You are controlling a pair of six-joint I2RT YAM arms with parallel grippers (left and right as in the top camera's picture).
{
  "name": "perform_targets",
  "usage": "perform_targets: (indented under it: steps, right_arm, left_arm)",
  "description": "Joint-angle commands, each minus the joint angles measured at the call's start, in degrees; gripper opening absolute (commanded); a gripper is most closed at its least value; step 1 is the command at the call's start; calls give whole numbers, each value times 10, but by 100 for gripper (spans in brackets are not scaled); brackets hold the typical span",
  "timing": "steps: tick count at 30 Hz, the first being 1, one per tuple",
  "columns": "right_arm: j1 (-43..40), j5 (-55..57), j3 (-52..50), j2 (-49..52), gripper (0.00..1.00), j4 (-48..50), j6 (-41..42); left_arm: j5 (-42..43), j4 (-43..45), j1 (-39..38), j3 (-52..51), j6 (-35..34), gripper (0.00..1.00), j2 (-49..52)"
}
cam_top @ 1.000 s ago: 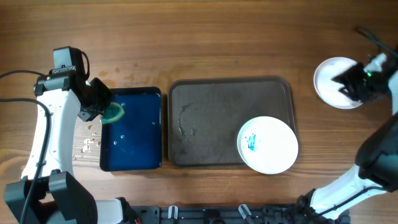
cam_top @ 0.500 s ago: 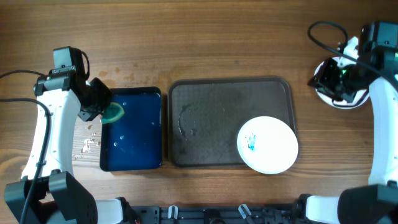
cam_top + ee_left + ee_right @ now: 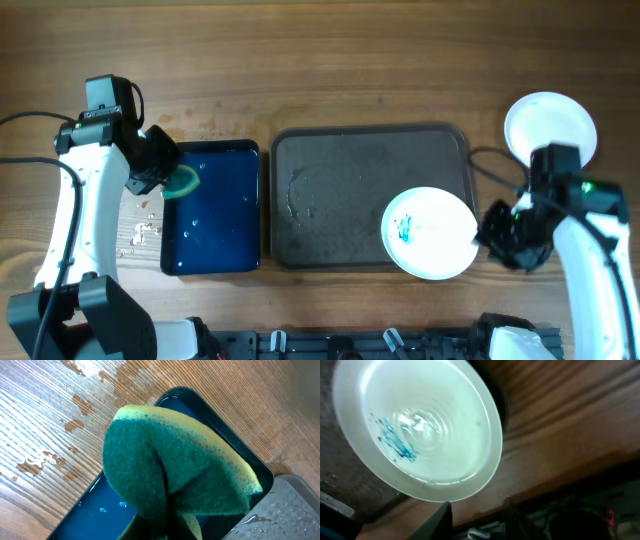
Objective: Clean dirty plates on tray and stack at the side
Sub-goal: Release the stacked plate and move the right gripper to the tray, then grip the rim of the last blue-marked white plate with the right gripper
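I'm hovering my released right hand (image 3: pixel 495 238) beside the tray's (image 3: pixel 330 150) dirty plate (image 3: pixel 440 245), my left hand (image 3: pixel 168 180) clenching the sponge (image 3: pixel 170 460). Next, probably, I'm gripping its rim for wiping.

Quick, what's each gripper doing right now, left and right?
Left gripper: closed on the green-and-yellow sponge.
Right gripper: open, holding nothing, beside the dirty plate.
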Motion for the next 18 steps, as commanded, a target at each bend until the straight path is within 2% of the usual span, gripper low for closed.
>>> perform_targets:
  steps: [1, 4, 11, 14, 18]
  right_arm:
    - [6, -36, -74, -44, 39, 19, 35]
    - [7, -69, -113, -45, 39, 51, 29]
    - [17, -68, -137, -23, 44, 113, 54]
    - [17, -65, -137, -2, 33, 132, 64]
    - [21, -51, -137, 31, 32, 146, 64]
  left_arm:
    - [1, 0, -2, 11, 13, 4, 3]
    - [1, 0, -2, 11, 13, 4, 3]
    - [1, 0, -2, 10, 13, 4, 3]
    - [1, 0, -2, 10, 13, 4, 3]
    - [1, -2, -2, 10, 13, 4, 3]
